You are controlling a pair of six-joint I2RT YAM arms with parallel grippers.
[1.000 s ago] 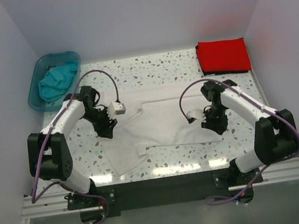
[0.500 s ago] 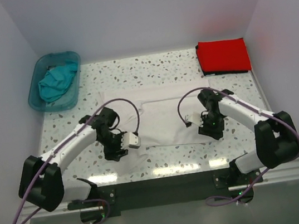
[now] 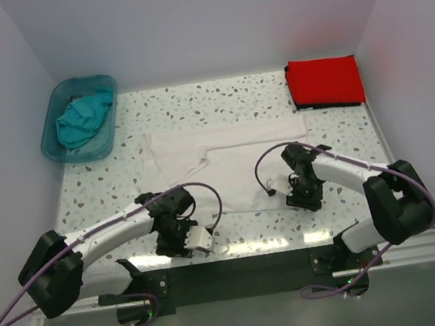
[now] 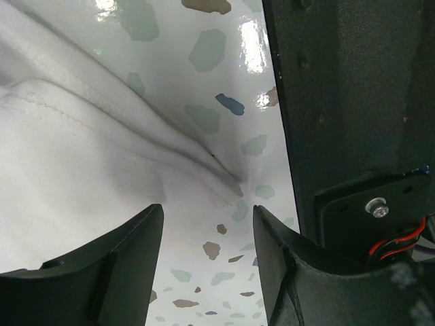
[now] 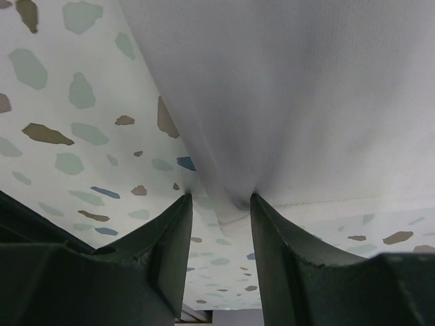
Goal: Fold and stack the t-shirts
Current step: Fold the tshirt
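The white t-shirt (image 3: pixel 237 156) lies spread flat mid-table. My right gripper (image 3: pixel 304 193) is at its near right corner; in the right wrist view the gripper (image 5: pixel 221 200) is part open over the corner of the white cloth (image 5: pixel 306 88), which lies on the table. My left gripper (image 3: pixel 181 238) is low by the table's near edge, at the shirt's near left side. In the left wrist view it (image 4: pixel 207 214) is open and empty over the edge of the shirt's near left flap. The red t-shirt (image 3: pixel 324 81) lies folded at the back right. The teal t-shirt (image 3: pixel 80 118) is crumpled in the tub.
The translucent teal tub (image 3: pixel 55 142) stands at the back left. White walls close the table on three sides. The black base rail (image 3: pixel 234 271) runs along the near edge and shows right beside my left gripper as a dark bar (image 4: pixel 353 102).
My left gripper has swung from the shirt's left side down to the near edge. The shirt's near left flap still sticks out. My right gripper has shifted slightly nearer and left.
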